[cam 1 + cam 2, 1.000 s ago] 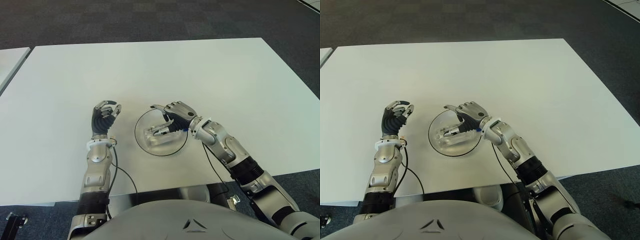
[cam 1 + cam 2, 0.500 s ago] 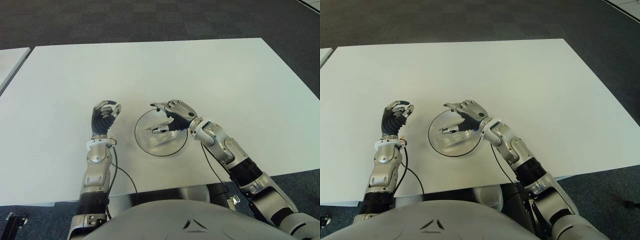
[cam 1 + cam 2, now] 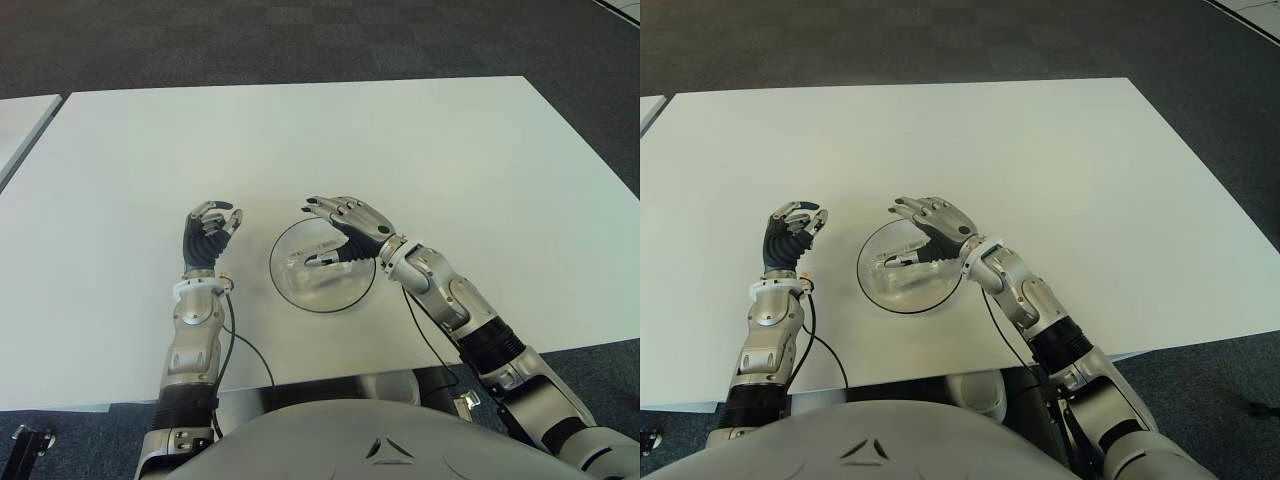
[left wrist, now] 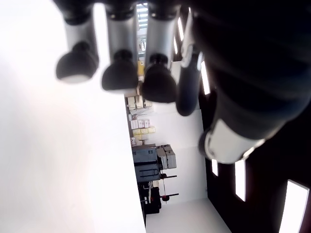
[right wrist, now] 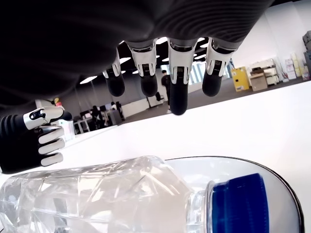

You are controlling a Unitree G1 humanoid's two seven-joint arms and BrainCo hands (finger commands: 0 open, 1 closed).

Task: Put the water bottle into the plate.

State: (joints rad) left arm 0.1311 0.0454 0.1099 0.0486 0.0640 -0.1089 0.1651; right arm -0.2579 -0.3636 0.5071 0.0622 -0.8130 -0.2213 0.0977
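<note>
The clear water bottle [image 3: 318, 276] lies on its side in the glass plate [image 3: 292, 238], which sits near the white table's front middle. In the right wrist view the bottle [image 5: 97, 194] and its blue cap [image 5: 238, 204] fill the foreground, inside the plate's rim [image 5: 284, 187]. My right hand [image 3: 325, 231] hovers just over the bottle, open, its fingers [image 5: 179, 92] spread above and off the bottle. My left hand [image 3: 210, 228] shows left of the plate, fingers curled on nothing.
The white table [image 3: 450, 150] stretches wide behind and to both sides of the plate. Its front edge runs close below my forearms. A second white table corner [image 3: 20, 115] shows at the far left, over dark carpet.
My right hand has let go of the bottle: its fingers opened and lifted. The bottle stays lying in the plate. The left hand has not moved.
</note>
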